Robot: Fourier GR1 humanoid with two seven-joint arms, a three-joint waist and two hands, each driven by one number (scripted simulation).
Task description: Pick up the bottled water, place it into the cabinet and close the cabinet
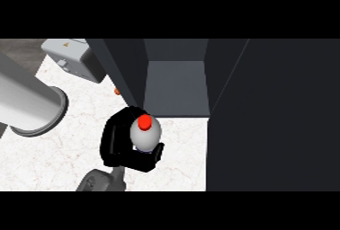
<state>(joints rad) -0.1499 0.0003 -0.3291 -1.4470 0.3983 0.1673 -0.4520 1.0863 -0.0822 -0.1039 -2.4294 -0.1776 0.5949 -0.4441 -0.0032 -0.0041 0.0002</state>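
Observation:
The bottled water (146,134) is a pale grey bottle with a red cap (145,121), seen from above just in front of the cabinet's opening. My left hand (111,140) is shut on it: black fingers curl round its left and far side, and the thumb crosses its near side. The bottle is over the marble counter (60,155), still outside the cabinet. The cabinet (176,85) is open and shows a grey inner floor. Its dark door (126,72) stands swung out on the right. My right hand does not show.
A thick grey cylinder stands at the left edge. A grey box-shaped appliance (74,58) stands at the back left. A small orange thing (117,91) peeks out beside the cabinet's left side. The cabinet's dark door (279,117) fills the right.

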